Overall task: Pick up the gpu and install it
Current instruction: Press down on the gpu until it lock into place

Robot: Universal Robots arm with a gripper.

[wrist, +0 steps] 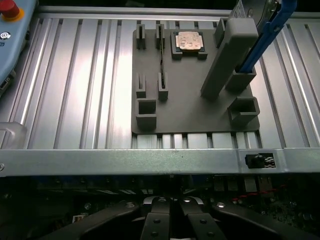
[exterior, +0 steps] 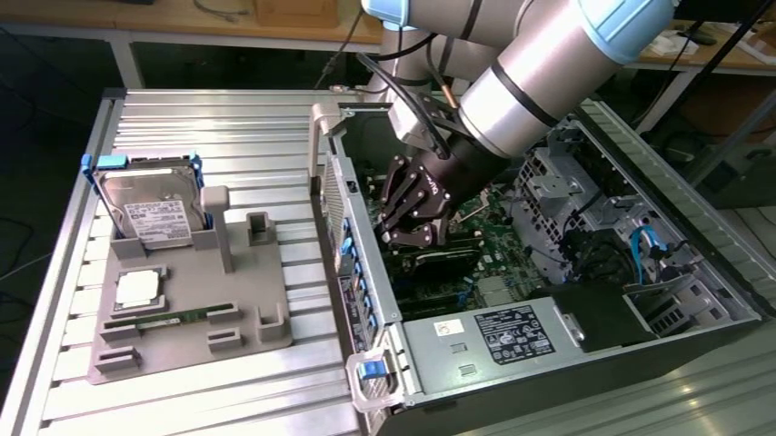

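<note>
Gripper (exterior: 406, 238) is working inside the PC case (exterior: 533, 354), fingers (wrist: 159, 220) pinched together; keeping it square over the motherboard (exterior: 485, 232) looks key.

Labels: none legible.
White sticker on hard drive (exterior: 155, 218) and power supply (exterior: 515, 334) label carry print, unreadable.

One open computer case (exterior: 533, 272); one grey holder tray (exterior: 182, 309); one hard drive (exterior: 152, 213); one memory stick (exterior: 170, 319)
</note>
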